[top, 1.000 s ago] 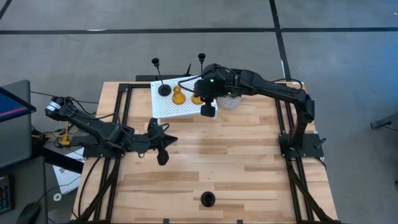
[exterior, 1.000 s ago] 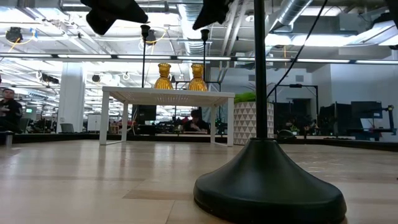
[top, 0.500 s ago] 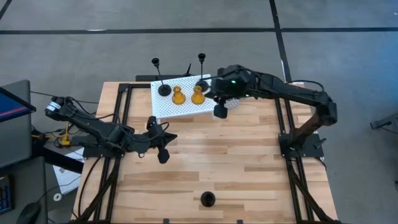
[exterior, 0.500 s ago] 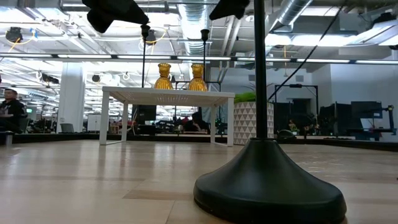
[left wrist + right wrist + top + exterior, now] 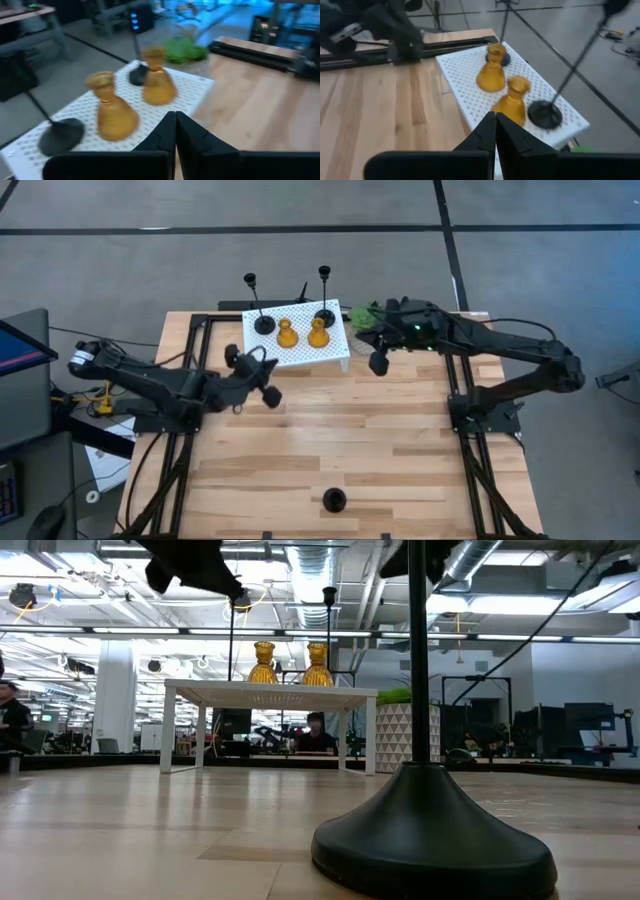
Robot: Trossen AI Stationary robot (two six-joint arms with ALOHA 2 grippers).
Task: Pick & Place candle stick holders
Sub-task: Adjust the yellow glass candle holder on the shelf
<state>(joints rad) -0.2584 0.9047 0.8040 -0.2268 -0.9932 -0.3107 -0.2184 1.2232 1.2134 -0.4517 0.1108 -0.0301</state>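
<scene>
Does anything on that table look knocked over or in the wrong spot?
Nothing is tipped or spilled. One black candle holder stands alone at the table's near edge, far from the white stand holding two amber holders and two black ones.

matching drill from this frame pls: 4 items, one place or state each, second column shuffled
Items:
1. amber holders
2. lone black holder
3. potted plant
4. left gripper

Places/states:
A. near table edge, alone
B. on the white perforated stand, side by side
C. shut, empty, over bare wood beside the stand
D. beside the stand, under the right arm

Pairs: 1-B, 2-A, 3-D, 4-C
</scene>
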